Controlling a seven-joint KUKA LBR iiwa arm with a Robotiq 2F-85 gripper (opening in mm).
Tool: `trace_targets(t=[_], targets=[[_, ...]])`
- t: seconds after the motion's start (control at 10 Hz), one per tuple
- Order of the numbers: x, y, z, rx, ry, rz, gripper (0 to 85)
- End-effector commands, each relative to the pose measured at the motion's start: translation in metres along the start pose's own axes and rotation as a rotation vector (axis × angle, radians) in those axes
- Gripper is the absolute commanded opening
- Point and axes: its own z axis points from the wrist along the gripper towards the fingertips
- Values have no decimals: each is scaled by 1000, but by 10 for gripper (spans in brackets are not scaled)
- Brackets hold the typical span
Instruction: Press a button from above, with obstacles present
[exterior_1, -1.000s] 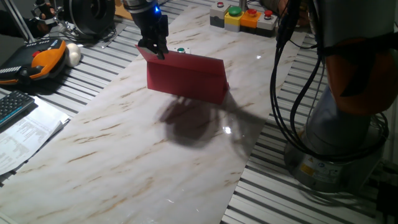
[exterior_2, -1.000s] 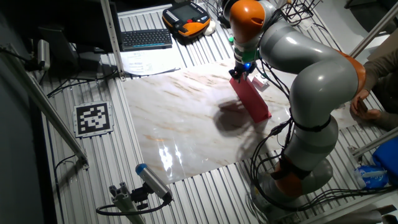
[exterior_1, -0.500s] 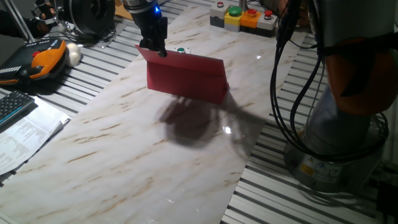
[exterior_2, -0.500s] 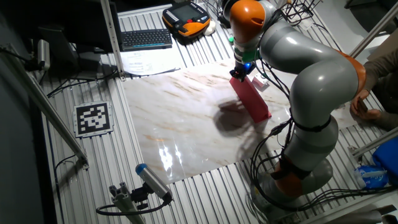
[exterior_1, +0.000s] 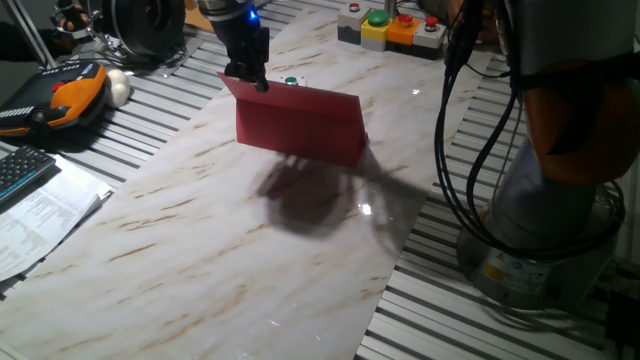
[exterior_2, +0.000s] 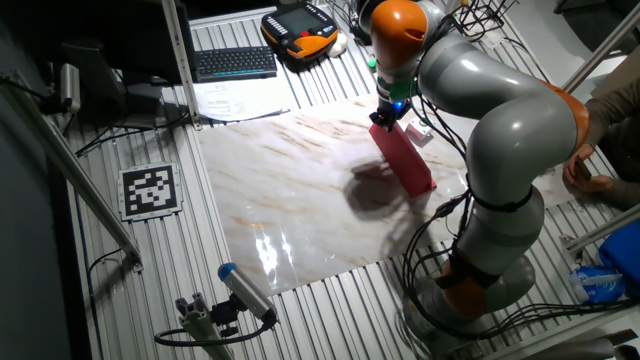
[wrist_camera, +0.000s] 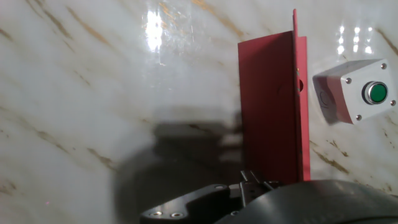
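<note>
The button (wrist_camera: 375, 93) is a small green cap on a whitish box base (wrist_camera: 342, 93), lying on the marble table to the right of the board in the hand view. In one fixed view the button (exterior_1: 291, 81) peeks out just behind the red board (exterior_1: 300, 122), which stands upright. My gripper (exterior_1: 250, 78) hovers over the board's left end, on the near side from the button. In the other fixed view the gripper (exterior_2: 381, 120) is at the board's (exterior_2: 405, 160) far end. The hand view shows the fingertips at the bottom centre.
A row of bigger button boxes (exterior_1: 388, 28) stands at the table's back edge. A teach pendant (exterior_1: 65, 95), a keyboard (exterior_1: 25, 170) and papers lie to the left. Black cables (exterior_1: 470, 150) hang beside the robot base (exterior_1: 560, 210) on the right.
A second ago the gripper was closing at the board's left end. Over the last half second nothing has visibly moved.
</note>
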Motion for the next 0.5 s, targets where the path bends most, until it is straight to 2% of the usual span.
trace_targets(t=[0.0, 0.1, 0.2, 0.3, 0.4], targets=[[0, 0, 0, -8, -37, -9, 0], [0, 0, 0, -28, -67, -13, 0], [0, 0, 0, -69, -95, -18, 0], [0, 0, 0, -103, -89, -16, 0], [0, 0, 0, -121, -79, -13, 0]])
